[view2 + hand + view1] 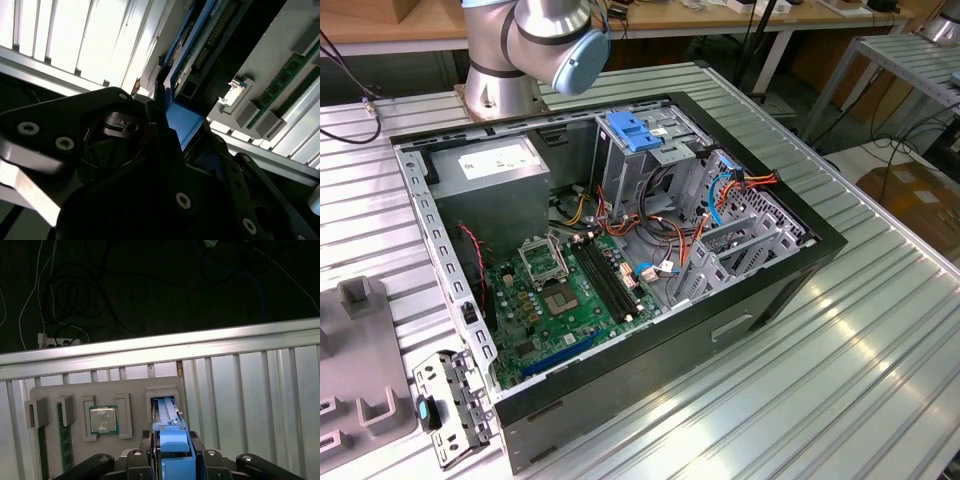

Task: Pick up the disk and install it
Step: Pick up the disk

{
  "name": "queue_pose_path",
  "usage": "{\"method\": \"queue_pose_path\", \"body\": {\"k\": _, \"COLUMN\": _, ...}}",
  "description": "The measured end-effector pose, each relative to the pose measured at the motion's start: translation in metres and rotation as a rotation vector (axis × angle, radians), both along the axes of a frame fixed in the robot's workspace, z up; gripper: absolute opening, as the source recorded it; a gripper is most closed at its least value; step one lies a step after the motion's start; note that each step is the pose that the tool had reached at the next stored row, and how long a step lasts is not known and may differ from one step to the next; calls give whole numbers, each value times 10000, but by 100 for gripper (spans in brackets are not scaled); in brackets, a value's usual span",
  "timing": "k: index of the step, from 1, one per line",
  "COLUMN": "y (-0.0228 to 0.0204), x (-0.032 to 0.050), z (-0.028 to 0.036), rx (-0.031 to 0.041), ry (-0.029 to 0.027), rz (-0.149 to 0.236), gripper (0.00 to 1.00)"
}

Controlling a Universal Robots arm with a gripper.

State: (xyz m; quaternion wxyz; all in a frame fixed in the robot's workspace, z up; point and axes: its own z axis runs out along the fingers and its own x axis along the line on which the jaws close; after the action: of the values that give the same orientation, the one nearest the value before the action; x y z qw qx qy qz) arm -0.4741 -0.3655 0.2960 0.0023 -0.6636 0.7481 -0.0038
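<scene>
Case: in the exterior view, an open computer case (620, 250) lies on its side in the middle of a ribbed metal table (840, 380).
Arm: its base (535, 50) stands at 12 o'clock from the case.
Inside the case: a green motherboard (570, 290) sits toward 7 o'clock and a power supply (495, 165) at 10 o'clock. A light-blue latch plate (635, 130) tops the drive cage at 12 o'clock, and orange and blue cables (720, 195) trail at 2 o'clock.
Beside the case: a grey fixture plate (360, 350) lies at 8 o'clock, and a metal bracket (450, 405) rests near the case's 7 o'clock corner.
Tray: in the first wrist view, a grey parts tray (135, 385) lies near the table's edge. It holds a processor chip (104, 420) and a memory stick (62, 440) in their own pockets.
Disk: the disk (175, 450) stands on edge in the tray's slot just beside the chip, its blue rail facing the camera.
Claw: the gripper (172, 437) has its dark fingers (147, 455) to either side of the blue rail, still closing onto it.
Second wrist view: the gripper (180, 135) straddles the disk (185, 122), whose green circuit side reaches away from the jaws. The tray (280, 50) lies behind it.
</scene>
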Motion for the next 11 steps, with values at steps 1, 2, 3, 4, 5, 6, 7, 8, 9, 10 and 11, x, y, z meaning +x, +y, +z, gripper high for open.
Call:
{"method": "queue_pose_path", "body": {"k": 1, "y": 0, "x": 0, "z": 0, "rx": -1, "ry": 0, "rz": 0, "gripper": 39}}
{"method": "queue_pose_path", "body": {"k": 2, "y": 0, "x": 0, "z": 0, "rx": -2, "ry": 0, "rz": 0, "gripper": 39}}
{"method": "queue_pose_path", "body": {"k": 3, "y": 0, "x": 0, "z": 0, "rx": -5, "ry": 1, "rz": 0, "gripper": 39}}
{"method": "queue_pose_path", "body": {"k": 4, "y": 0, "x": 0, "z": 0, "rx": -6, "ry": 0, "rz": 1, "gripper": 39}}
{"method": "queue_pose_path", "body": {"k": 5, "y": 0, "x": 0, "z": 0, "rx": -7, "ry": 0, "rz": 1, "gripper": 39}}
{"method": "queue_pose_path", "body": {"k": 6, "y": 0, "x": 0, "z": 0, "rx": -8, "ry": 0, "rz": 1, "gripper": 39}}
{"method": "queue_pose_path", "body": {"k": 7, "y": 0, "x": 0, "z": 0, "rx": -9, "ry": 0, "rz": 0, "gripper": 38}}
{"method": "queue_pose_path", "body": {"k": 8, "y": 0, "x": 0, "z": -1, "rx": -12, "ry": 0, "rz": 0, "gripper": 38}}
{"method": "queue_pose_path", "body": {"k": 9, "y": 0, "x": 0, "z": -1, "rx": -13, "ry": 0, "rz": 0, "gripper": 38}}
{"method": "queue_pose_path", "body": {"k": 10, "y": 0, "x": 0, "z": -1, "rx": -15, "ry": 0, "rz": 1, "gripper": 38}}
{"method": "queue_pose_path", "body": {"k": 11, "y": 0, "x": 0, "z": -1, "rx": -15, "ry": 0, "rz": 0, "gripper": 38}}
